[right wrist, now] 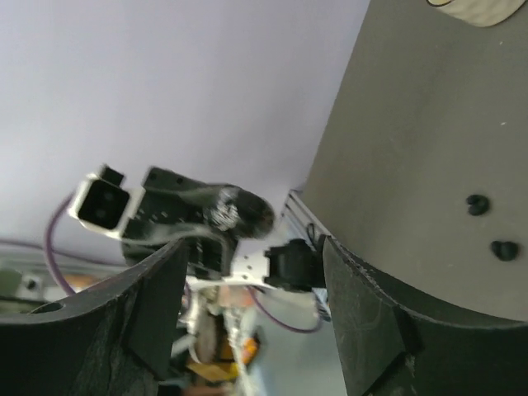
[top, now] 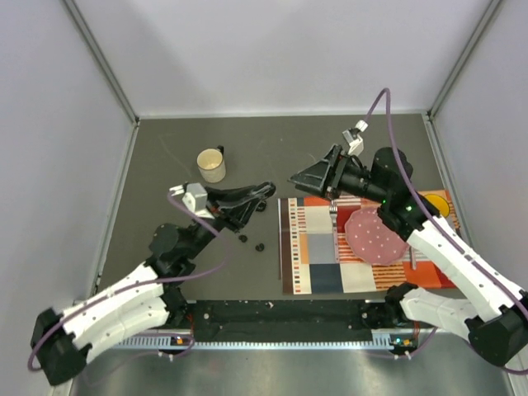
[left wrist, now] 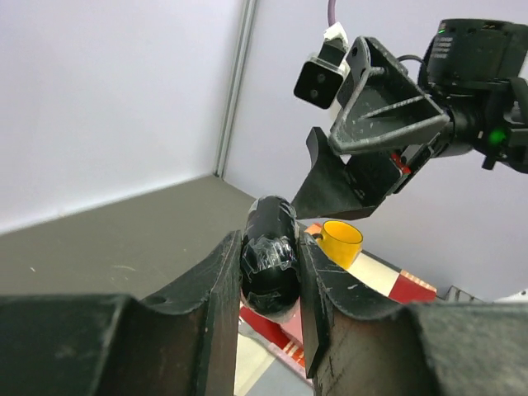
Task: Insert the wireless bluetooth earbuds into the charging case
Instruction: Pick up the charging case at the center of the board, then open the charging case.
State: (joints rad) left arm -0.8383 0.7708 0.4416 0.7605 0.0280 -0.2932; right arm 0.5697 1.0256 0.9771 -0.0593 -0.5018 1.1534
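Note:
My left gripper (top: 257, 193) is shut on a black oval charging case (left wrist: 272, 221), its lid closed, held raised between the two fingers (left wrist: 216, 280). Two tiny black earbuds (top: 242, 238) (top: 259, 247) lie on the grey table just below that gripper; the right wrist view shows the same earbuds (right wrist: 476, 204) (right wrist: 504, 249). My right gripper (top: 299, 178) hovers open to the right of the case, pointing at it, with nothing between its fingers (right wrist: 363, 313). Through its jaws, in the right wrist view, the case (right wrist: 247, 210) appears blurred in the left gripper.
A cream mug (top: 211, 165) stands behind the left gripper. A checked placemat (top: 318, 264) at the right carries a pink plate (top: 375, 235) and a yellow cup (top: 439, 203). Grey walls enclose the table on three sides.

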